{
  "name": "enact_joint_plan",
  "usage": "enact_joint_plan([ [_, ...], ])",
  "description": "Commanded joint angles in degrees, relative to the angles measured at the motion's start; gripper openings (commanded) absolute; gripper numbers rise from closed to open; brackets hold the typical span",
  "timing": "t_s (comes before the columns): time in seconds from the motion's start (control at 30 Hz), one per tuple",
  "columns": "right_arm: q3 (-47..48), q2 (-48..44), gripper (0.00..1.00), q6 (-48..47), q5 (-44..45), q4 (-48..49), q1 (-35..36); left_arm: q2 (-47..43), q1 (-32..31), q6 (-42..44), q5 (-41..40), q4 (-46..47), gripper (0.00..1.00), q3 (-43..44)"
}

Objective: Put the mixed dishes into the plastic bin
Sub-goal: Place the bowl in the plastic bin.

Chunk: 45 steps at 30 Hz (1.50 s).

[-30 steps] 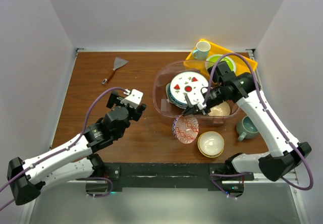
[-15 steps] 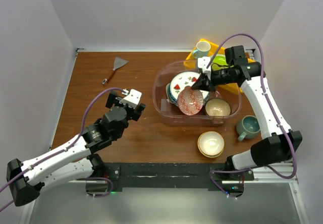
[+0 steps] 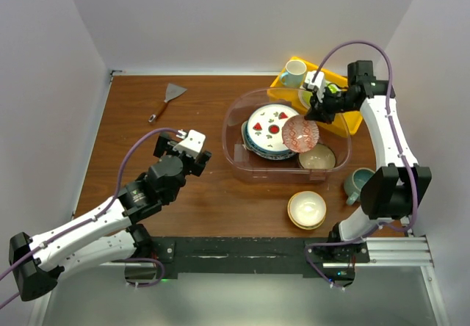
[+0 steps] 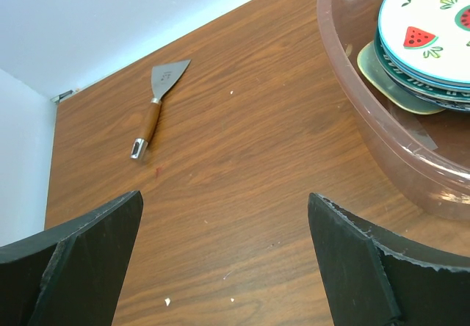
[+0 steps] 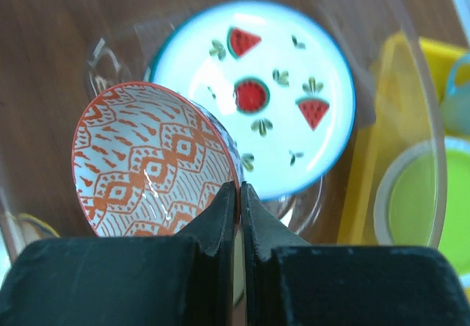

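Note:
The clear plastic bin (image 3: 233, 124) holds a stack of plates (image 3: 268, 129), the watermelon plate (image 5: 272, 98) on top, and a tan bowl (image 3: 317, 157). My right gripper (image 3: 314, 113) (image 5: 239, 188) is shut on the rim of the red-patterned bowl (image 3: 299, 133) (image 5: 150, 161). The bowl hangs tilted over the bin's right half, beside the plates. A cream bowl (image 3: 306, 208) and the grey-teal mug (image 3: 358, 184) stand on the table outside the bin. My left gripper (image 3: 183, 144) (image 4: 225, 194) is open above bare wood left of the bin (image 4: 382, 128).
Behind the bin, a yellow tray (image 3: 351, 124) carries a lime-green plate (image 3: 317, 89) and a white mug (image 3: 294, 71). A metal spatula (image 3: 167, 100) (image 4: 156, 102) lies at the far left. White walls enclose the table.
My right arm has carried the red-patterned bowl down from the bin's near edge, back and right, over the bin. The left arm has not moved.

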Motion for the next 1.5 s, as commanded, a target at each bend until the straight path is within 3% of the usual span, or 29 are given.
enact_joint_plan([
  [0.0,2.24,0.98,0.00,-4.45,5.55,-5.73,-2.77,-0.98,0.41,0.57,0.51,2.52,1.00,0.04],
  [0.33,-2.77,3.44,0.00,-9.20,15.49,-6.17,-3.49,-1.06,0.41,0.49,0.95,2.43,1.00,0.04],
  [0.87,-9.54,9.77,0.00,-7.71,20.68,-0.29,-3.31,-0.80,0.41,0.40,0.78,2.35,1.00,0.03],
  [1.1,-12.35,9.25,0.18,-7.80,21.47,1.30,-3.22,-0.71,0.41,0.40,0.86,2.34,1.00,0.03],
  [1.23,-12.35,7.84,0.41,-7.45,21.13,1.03,-3.13,-0.63,0.41,0.40,1.04,2.35,1.00,0.03],
  [1.43,-9.37,2.93,0.56,-1.92,20.69,2.08,-3.05,-0.71,0.41,0.31,1.04,2.35,1.00,0.04],
  [1.47,-9.28,1.96,0.64,0.18,20.25,2.52,-3.05,-0.71,0.41,0.31,1.13,2.35,1.00,0.03],
])
